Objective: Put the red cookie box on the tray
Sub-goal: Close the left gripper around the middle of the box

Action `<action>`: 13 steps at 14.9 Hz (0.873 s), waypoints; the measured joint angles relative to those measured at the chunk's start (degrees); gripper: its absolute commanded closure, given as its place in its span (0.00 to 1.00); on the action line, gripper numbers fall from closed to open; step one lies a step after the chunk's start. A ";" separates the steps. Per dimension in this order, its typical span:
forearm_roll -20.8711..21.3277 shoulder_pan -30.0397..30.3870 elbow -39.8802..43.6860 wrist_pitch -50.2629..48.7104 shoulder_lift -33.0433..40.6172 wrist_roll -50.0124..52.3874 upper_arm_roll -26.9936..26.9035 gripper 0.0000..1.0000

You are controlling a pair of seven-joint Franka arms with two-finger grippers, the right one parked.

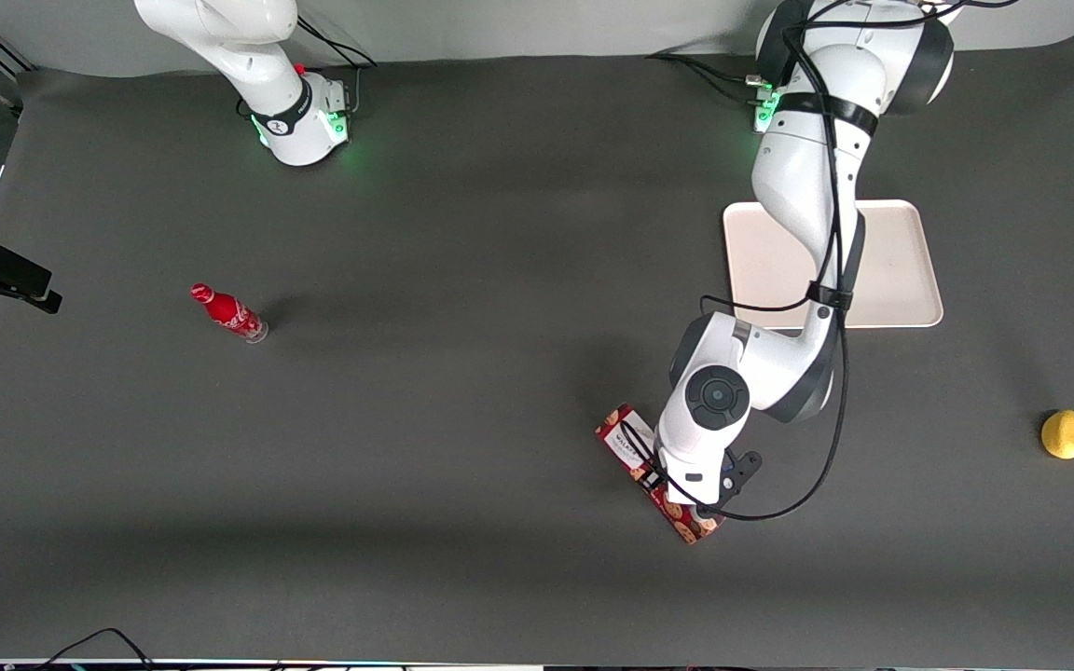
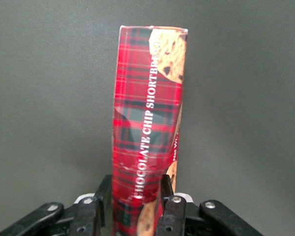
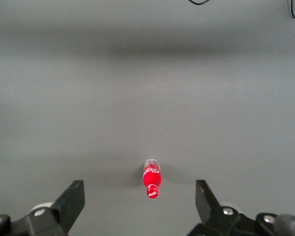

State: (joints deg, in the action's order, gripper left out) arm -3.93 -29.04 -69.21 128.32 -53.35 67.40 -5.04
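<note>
Middle of the red cookie box [image 1: 628, 440] covered by the working arm's wrist in the front view; only both ends visible. Near end of the box cut off by the picture's edge in the left wrist view, past the gripper [image 2: 135, 206] whose fingers [image 2: 170, 209] press its two sides. Fingertips hidden under the wrist from the front. Part of the tray [image 1: 891, 266] masked by the arm crossing above it. Print on the box label too small to read from the front.

You have the red cookie box [image 1: 627, 441] held in your left gripper, nearer the front camera than the empty cream tray [image 1: 891, 270], the two well apart.
</note>
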 measured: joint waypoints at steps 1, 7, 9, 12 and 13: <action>-0.11 -0.04 0.00 0.31 -0.10 0.43 0.00 0.72; -0.58 -0.22 0.14 0.72 -0.27 0.91 0.00 1.00; -0.58 -0.23 0.15 0.72 -0.27 0.30 0.00 1.00; -0.59 -0.23 0.47 0.71 -0.28 -1.95 -0.04 1.00; -0.90 -0.21 0.86 0.66 -0.23 -3.20 -0.16 1.00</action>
State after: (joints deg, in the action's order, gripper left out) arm -4.82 -29.25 -68.35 128.98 -53.59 64.20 -5.20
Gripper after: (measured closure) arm 0.938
